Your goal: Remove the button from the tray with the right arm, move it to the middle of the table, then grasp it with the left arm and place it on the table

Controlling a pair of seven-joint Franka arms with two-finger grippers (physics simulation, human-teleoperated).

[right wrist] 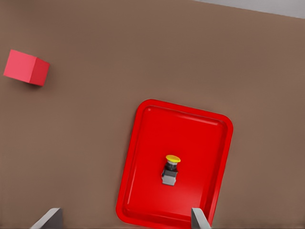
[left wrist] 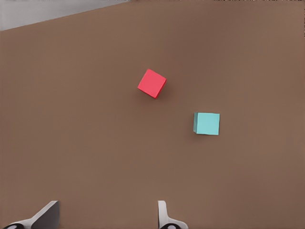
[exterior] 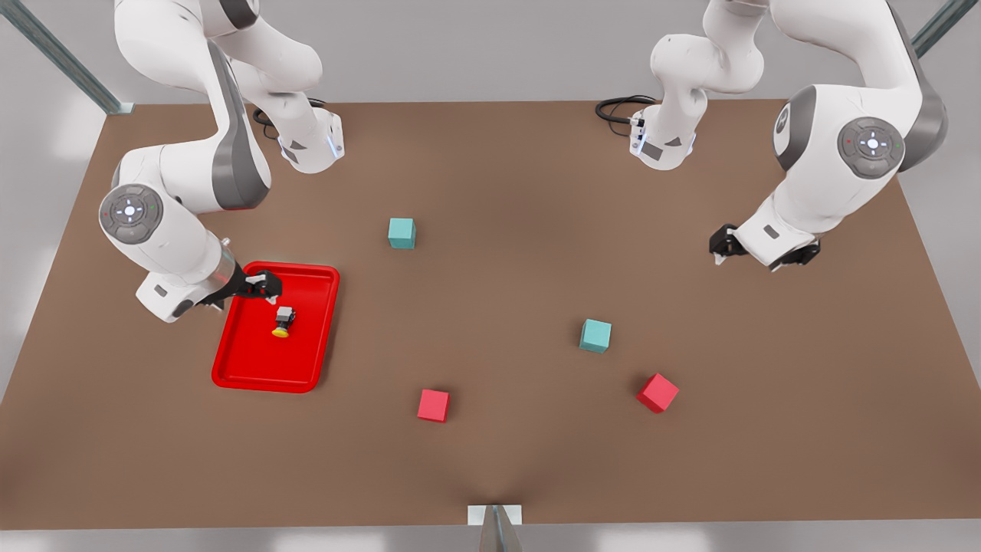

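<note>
pale grey floor [exterior: 46, 92], metal struts [exterior: 65, 57]

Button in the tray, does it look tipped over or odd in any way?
Yes. The button lies on its side in the red tray, yellow cap pointing sideways rather than up. The right hand hovers open over the tray; the left hand waits open, apart.

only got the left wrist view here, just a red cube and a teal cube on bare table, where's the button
Observer: The button sits in the red tray, at the front view's left.
Operator: is the right tool on it yet
Observer: No. The right tool is open by the tray's far edge, apart from the button.
Operator: where's my left tool from outside
Observer: The left tool waits over bare table at the front view's right.
</note>
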